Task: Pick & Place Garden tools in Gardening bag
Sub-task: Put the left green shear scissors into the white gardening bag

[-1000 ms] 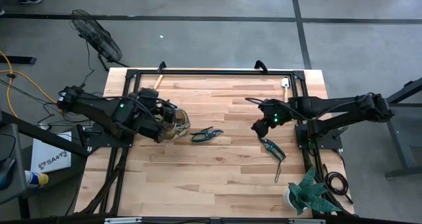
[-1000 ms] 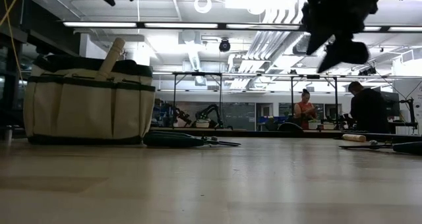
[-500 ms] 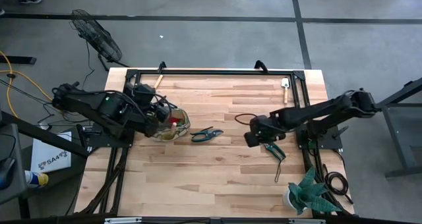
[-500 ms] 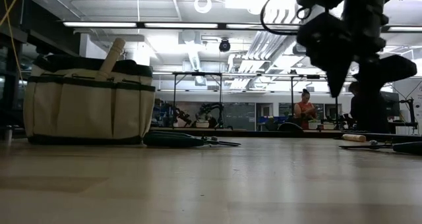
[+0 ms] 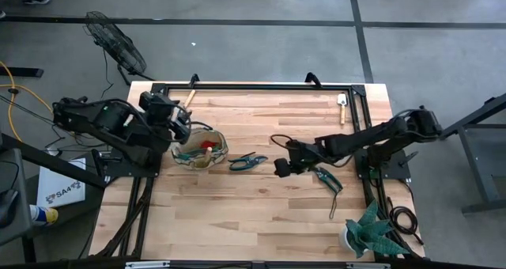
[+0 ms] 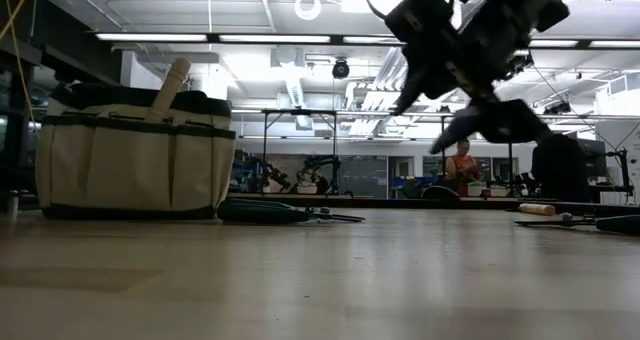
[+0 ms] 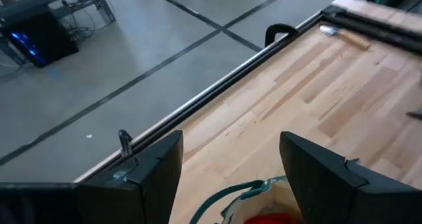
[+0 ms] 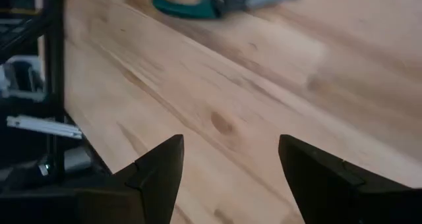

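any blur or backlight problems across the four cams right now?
Low view: ceiling lights behind turn the right hand into a silhouette; the bag is evenly lit. Right wrist view: the green shears and the table are smeared. Left wrist view: sharp, the left hand open above the bag's rim. High view: even light, no glare.

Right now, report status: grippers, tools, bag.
Left gripper open, beside the bag. Right gripper open, empty, above table between green shears and pruners. Both tools on the table. Nothing in the way.
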Robot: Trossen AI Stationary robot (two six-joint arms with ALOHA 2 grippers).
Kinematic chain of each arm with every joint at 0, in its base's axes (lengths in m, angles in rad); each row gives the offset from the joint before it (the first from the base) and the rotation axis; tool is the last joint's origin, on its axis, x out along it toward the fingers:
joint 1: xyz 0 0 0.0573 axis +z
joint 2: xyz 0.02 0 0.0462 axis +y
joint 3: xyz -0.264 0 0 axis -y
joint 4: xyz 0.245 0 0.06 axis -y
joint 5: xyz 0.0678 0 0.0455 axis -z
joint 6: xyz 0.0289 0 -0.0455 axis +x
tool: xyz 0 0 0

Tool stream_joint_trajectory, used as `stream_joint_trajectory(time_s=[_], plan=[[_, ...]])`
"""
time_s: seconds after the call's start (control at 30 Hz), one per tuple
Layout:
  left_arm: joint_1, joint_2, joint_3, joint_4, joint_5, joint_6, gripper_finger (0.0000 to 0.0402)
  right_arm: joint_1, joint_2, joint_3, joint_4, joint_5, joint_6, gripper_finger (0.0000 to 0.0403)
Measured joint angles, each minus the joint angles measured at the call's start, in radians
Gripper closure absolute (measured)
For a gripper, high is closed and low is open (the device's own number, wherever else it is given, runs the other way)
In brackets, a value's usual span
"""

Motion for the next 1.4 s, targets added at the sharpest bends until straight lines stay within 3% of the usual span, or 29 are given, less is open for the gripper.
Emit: stream_joint_trajectory(time_s=[0.17, 0.57, 0.8, 1.03, 1.4], plan=[[0.000, -0.018, 0.000, 0.003, 0.024, 0.000, 0.0155, -0.060, 0.038, 0.030, 0.041, -0.028, -0.242, 0.0163], [0.000, -0.025, 0.000, 0.042, 0.054, -0.047, 0.0155, -0.221, 0.209, 0.303, -0.014, -0.068, -1.021, 0.0163], [0.000, -0.027, 0.000, 0.039, 0.048, -0.093, 0.0155, -0.260, 0.294, 0.338, -0.014, -0.064, -1.442, 0.0163], [0.000, -0.028, 0.000, -0.006, 0.036, -0.184, 0.0155, -0.270, 0.393, 0.338, 0.021, -0.063, -1.638, 0.0163], [0.000, -0.039, 0.000, -0.051, 0.024, -0.255, 0.0155, -0.270, 0.474, 0.338, 0.082, -0.063, -1.651, 0.0163]])
